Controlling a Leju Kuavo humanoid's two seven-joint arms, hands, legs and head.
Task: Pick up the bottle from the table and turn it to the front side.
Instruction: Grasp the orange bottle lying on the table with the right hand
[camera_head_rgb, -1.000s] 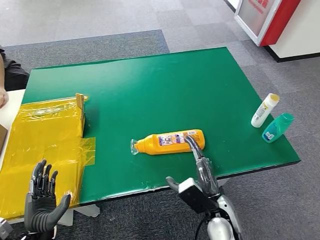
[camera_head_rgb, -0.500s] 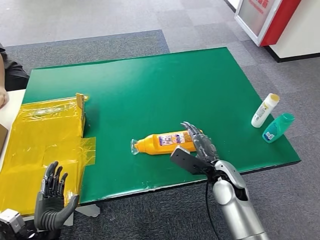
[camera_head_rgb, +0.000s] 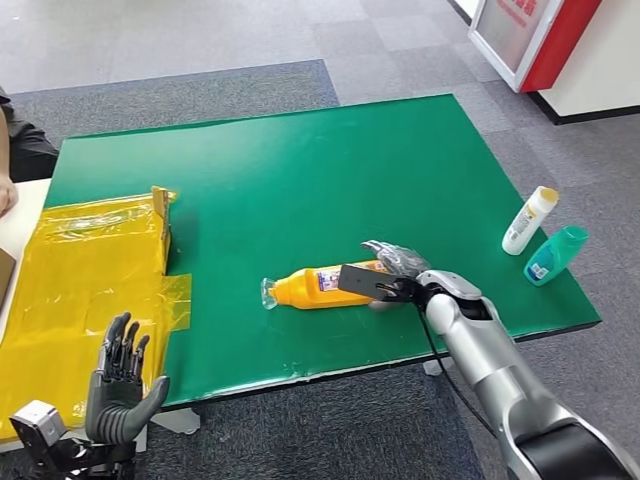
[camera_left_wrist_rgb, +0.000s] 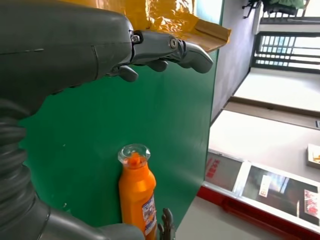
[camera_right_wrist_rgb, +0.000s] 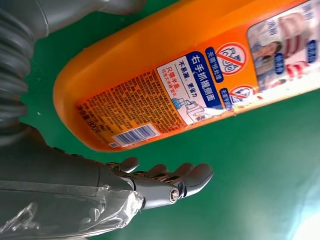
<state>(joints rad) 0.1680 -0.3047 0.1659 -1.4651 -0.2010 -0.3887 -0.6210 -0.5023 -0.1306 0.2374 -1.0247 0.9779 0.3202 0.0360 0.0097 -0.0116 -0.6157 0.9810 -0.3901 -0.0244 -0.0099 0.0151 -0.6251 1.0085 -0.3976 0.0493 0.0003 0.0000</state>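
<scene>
- The orange bottle (camera_head_rgb: 332, 284) lies on its side near the front middle of the green bench (camera_head_rgb: 302, 180), clear cap toward your left, base toward your right.
- Your right robot hand (camera_head_rgb: 392, 262) is at the base end with its fingers spread and nothing gripped; in the right wrist view the fingers (camera_right_wrist_rgb: 170, 180) lie on one side of the bottle body and the thumb on the other, and I cannot tell whether any of them touch it.
- The label facing up carries a barcode and fine print, so this looks like the back side; the turn is not yet done.
- Judgement: you are at the grasp step. Close around the wide lower body, not the tapering neck, so the bottle does not swing when lifted.
- Bring thumb and fingers in evenly; a one-sided push is likely to roll or slide the smooth bottle across the bench.
- Lift it free of the bench before rotating about its long axis, so the base does not drag.
- Your left robot hand (camera_head_rgb: 121, 385) hangs off the bench front, fingers apart and holding nothing, near the yellow-wrapped box (camera_head_rgb: 83, 290); keep it there.
- The white bottle (camera_head_rgb: 530, 220) and teal bottle (camera_head_rgb: 555, 254) at the right edge are well apart from your work.
</scene>
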